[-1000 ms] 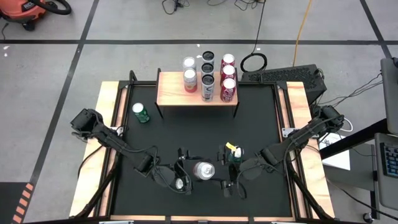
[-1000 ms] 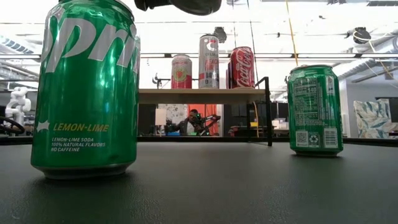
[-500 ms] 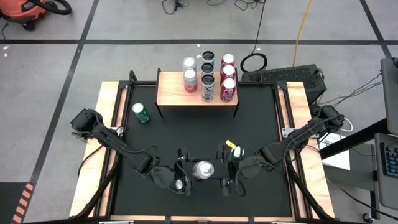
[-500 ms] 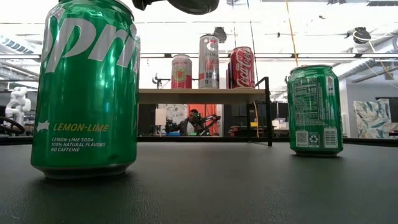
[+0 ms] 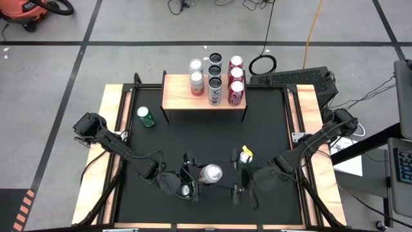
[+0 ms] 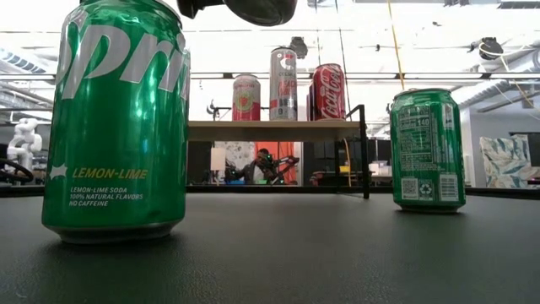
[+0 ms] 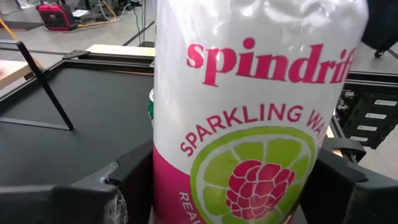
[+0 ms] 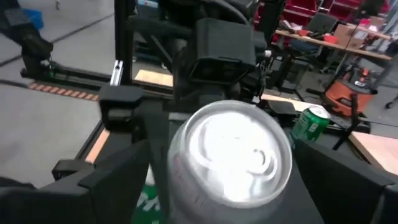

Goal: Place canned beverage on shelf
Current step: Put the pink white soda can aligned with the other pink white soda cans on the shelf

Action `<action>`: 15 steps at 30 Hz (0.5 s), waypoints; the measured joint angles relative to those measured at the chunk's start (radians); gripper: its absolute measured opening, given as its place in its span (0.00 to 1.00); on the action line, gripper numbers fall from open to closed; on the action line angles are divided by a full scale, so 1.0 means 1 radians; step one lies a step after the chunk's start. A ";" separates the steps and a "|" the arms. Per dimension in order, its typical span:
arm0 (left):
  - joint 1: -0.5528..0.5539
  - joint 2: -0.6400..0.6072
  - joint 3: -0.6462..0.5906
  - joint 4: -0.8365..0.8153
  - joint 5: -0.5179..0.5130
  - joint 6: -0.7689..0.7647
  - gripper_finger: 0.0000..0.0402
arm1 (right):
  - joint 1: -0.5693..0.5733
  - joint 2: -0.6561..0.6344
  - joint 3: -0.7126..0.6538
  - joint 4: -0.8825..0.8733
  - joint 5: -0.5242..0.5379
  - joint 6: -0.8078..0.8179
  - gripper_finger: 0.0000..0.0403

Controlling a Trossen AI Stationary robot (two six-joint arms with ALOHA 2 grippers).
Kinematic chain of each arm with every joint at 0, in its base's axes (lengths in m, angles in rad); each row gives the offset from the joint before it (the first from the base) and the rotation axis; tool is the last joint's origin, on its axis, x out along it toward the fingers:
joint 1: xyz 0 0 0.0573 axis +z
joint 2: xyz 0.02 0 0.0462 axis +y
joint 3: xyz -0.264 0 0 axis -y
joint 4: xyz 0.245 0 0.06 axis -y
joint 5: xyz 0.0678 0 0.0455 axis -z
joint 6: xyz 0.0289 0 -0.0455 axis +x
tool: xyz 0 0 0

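A white and pink Spindrift can [image 5: 210, 173] is upright above the table's near middle, with my left gripper [image 5: 201, 174] shut on it. My right gripper [image 5: 233, 175] is open. Its fingers [image 8: 348, 186] stand wide on either side of the can's silver top [image 8: 233, 152] without touching. A green Sprite can [image 5: 244, 156] stands on the table just beyond the held can [image 7: 249, 112]. The wooden shelf [image 5: 183, 96] at the far middle carries several cans [image 5: 215, 80]. My left gripper pinches the Spindrift can's side wall [image 7: 163, 180] between its two fingers [image 7: 134, 177], one on each side of its lower half. The fingers come nearly level from the table's left. The can is upright and clear of the table.
Another green can [image 5: 145, 116] stands on the black table left of the shelf. The Sprite can [image 6: 118, 118] fills the low view's left. Wooden rails [image 5: 111, 129] run along the table's sides.
My right gripper has turned a little and drawn slightly toward the table's right edge, so more of the Sprite can's top shows. The Spindrift can has stayed in place, upright between the two grippers.
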State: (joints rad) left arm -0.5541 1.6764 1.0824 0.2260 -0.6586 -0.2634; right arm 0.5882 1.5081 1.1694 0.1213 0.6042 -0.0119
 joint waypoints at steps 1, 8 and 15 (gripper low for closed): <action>0.000 0.000 0.000 0.000 -0.001 0.000 0.73 | 0.013 -0.003 0.000 -0.014 0.017 0.000 0.95; 0.000 0.000 0.000 0.010 -0.079 -0.019 0.73 | 0.115 0.025 0.000 -0.179 0.220 0.192 0.95; 0.000 -0.002 0.000 0.155 -0.251 -0.018 0.73 | 0.134 0.179 -0.002 -0.078 0.458 0.367 0.95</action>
State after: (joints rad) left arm -0.5537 1.6739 1.0824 0.3814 -0.9093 -0.2811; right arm 0.7218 1.6876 1.1675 0.0434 1.0624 0.3547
